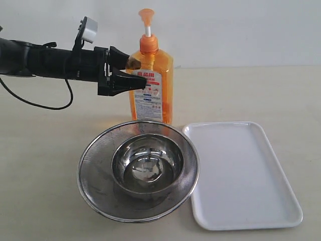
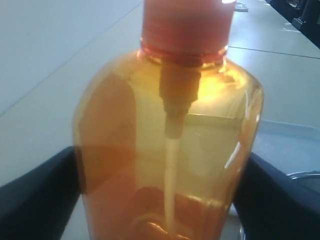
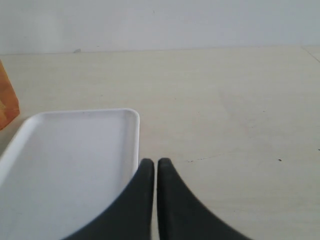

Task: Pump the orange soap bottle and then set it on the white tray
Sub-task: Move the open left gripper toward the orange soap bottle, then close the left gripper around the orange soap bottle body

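Note:
The orange soap bottle (image 1: 153, 88) stands upright on the table behind the steel bowl, its pump head (image 1: 146, 17) raised on the white stem. My left gripper (image 1: 137, 70) reaches in from the left at shoulder height and is closing on the bottle. In the left wrist view the bottle (image 2: 165, 125) fills the frame, with one dark finger (image 2: 35, 200) beside each flat side. The white tray (image 1: 241, 175) lies empty to the right of the bowl. My right gripper (image 3: 156, 162) is shut and empty, hovering by the tray's edge (image 3: 134, 145); it is out of the exterior view.
A round steel mesh strainer (image 1: 95, 186) holding a smaller steel bowl (image 1: 145, 163) sits right in front of the bottle, touching the tray's left rim. A black cable (image 1: 45, 104) hangs under the left arm. A corner of the bottle (image 3: 6, 100) shows beyond the tray.

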Available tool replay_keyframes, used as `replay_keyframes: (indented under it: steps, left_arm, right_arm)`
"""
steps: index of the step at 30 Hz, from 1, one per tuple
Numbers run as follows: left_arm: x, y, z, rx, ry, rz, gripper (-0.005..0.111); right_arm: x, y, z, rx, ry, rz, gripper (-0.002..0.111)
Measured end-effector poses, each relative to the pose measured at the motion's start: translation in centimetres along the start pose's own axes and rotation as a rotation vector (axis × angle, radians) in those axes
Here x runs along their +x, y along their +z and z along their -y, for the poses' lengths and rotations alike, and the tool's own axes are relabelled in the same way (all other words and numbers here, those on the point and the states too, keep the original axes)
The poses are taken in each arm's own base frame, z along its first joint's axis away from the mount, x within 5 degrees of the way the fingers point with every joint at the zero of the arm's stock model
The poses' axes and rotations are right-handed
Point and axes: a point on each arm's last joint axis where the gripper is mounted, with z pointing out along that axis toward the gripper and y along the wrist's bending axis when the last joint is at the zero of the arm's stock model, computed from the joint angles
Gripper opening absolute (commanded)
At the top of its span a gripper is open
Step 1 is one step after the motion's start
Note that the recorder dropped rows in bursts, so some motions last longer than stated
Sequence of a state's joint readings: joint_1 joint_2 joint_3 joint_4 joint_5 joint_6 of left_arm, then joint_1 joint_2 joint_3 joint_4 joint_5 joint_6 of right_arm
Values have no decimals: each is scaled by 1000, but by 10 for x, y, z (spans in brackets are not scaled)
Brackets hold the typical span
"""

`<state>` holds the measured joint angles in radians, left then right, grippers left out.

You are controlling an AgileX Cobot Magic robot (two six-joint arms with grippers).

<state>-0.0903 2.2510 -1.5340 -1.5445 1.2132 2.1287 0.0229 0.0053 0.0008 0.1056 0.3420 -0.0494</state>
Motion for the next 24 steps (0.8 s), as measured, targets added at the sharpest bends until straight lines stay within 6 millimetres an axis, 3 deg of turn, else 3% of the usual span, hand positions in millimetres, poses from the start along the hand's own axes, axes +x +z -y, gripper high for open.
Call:
replay_keyframes:
  steps: [13, 24]
  left_arm:
    - [-3, 15, 6, 17, -8, 19, 57]
    - [0, 8, 6, 48, -6, -14, 57]
  right_arm:
    - [0, 0, 0, 0, 0, 0, 0]
    - [0, 0, 0, 0, 0, 0, 0]
